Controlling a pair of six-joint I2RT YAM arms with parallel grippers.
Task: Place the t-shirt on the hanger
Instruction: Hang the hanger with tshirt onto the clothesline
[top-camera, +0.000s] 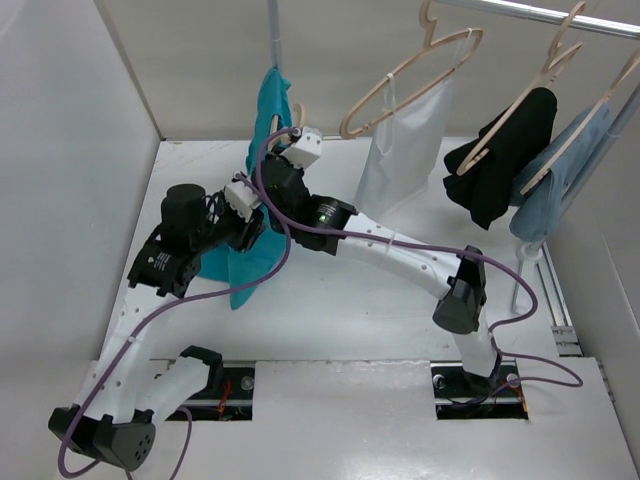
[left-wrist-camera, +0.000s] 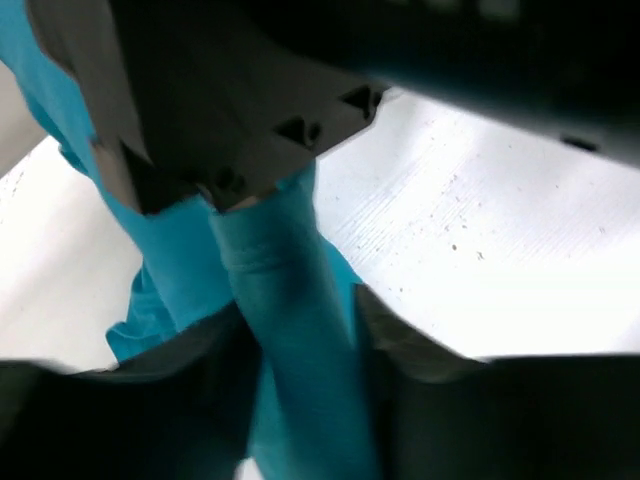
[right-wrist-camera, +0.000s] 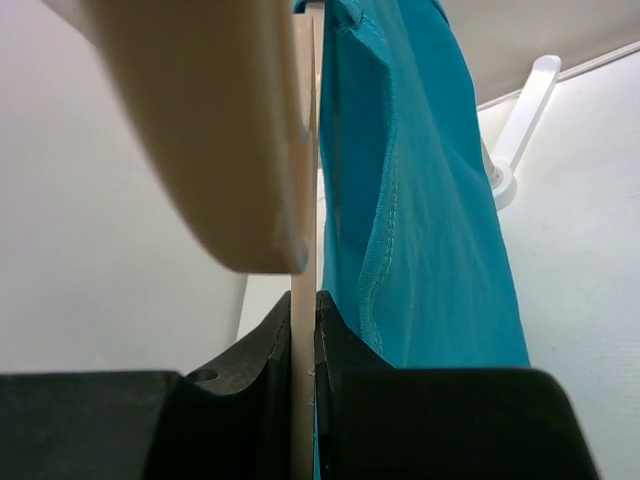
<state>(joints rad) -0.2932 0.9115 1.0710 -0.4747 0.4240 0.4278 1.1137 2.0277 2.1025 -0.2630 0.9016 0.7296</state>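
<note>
From above, the t-shirt (top-camera: 268, 108) is hanging as a narrow teal column at the back left of the table (top-camera: 360, 300), its lower part spreading beneath the two wrists; the left gripper (top-camera: 250, 222) is working low on the cloth and the right gripper (top-camera: 286, 138) is reaching in higher up, though the tips of both are lost among fabric here; in the left wrist view a rolled fold of the shirt is running between the dark fingers (left-wrist-camera: 440, 400), which are standing partly open with cloth filling the gap and touching both, so they are pinching that fold, how firmly I cannot tell; in the right wrist view the jaws are sitting nearly closed on a thin flat edge of the hanger (right-wrist-camera: 200, 130), its broad beige shoulder curving overhead and the shirt draping just beside it on the right; the shirt is looking light, limp and stretchy, likely to slump or slide off smooth wood, so the neck opening or a shoulder seam is probably a better hold than bunched body cloth; the hanger is looking stiff and slick, apt to pivot in so narrow a clamp.
</note>
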